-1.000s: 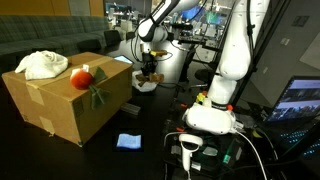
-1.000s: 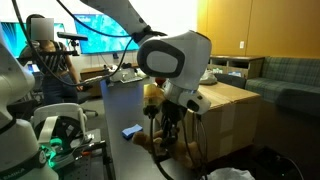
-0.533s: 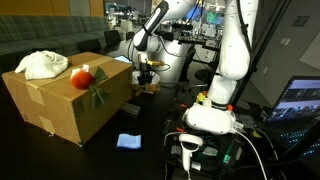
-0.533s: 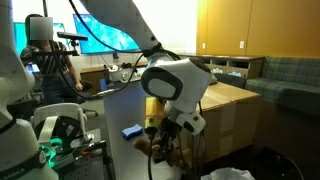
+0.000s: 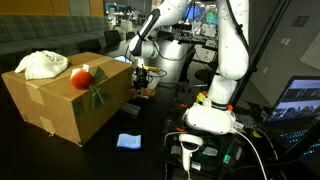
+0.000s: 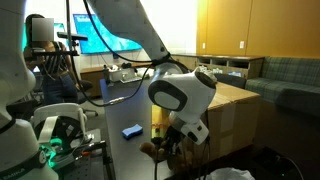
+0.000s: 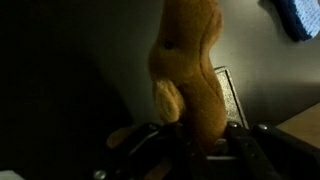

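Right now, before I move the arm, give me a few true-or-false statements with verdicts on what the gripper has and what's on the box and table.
1. The gripper is shut on a tan object. True.
2. The blue sponge lies on top of the cardboard box. False: it lies on the dark table, apart from the box.
3. A white cloth sits on top of the box. True.
4. The red object lies on the table next to the blue sponge. False: it sits on the box, near the white cloth.
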### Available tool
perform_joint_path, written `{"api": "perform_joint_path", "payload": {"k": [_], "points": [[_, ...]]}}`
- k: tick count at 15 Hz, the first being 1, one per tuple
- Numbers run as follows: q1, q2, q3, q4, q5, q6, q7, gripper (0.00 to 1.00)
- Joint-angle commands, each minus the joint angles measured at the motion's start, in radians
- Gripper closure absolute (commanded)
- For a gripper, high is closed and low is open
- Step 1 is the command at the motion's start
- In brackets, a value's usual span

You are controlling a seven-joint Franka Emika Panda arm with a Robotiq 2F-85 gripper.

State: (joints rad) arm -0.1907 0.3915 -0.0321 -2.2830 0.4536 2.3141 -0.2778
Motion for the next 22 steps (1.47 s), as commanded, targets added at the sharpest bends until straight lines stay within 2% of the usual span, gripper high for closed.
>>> {"api": "perform_joint_path", "payload": {"k": [1, 9, 21, 22], "points": [[-0.026, 0.022, 0.036, 0.08, 0.042, 0.024, -0.044, 0.95], [-0.022, 0.066, 0.059, 0.204, 0.021, 0.003, -0.032, 0.95], [-0.058, 0.128, 0.045, 0.126, 0.011, -0.032, -0.001, 0.95], [-0.059, 0.121, 0.046, 0.115, 0.011, -0.034, -0.001, 0.7]]}}
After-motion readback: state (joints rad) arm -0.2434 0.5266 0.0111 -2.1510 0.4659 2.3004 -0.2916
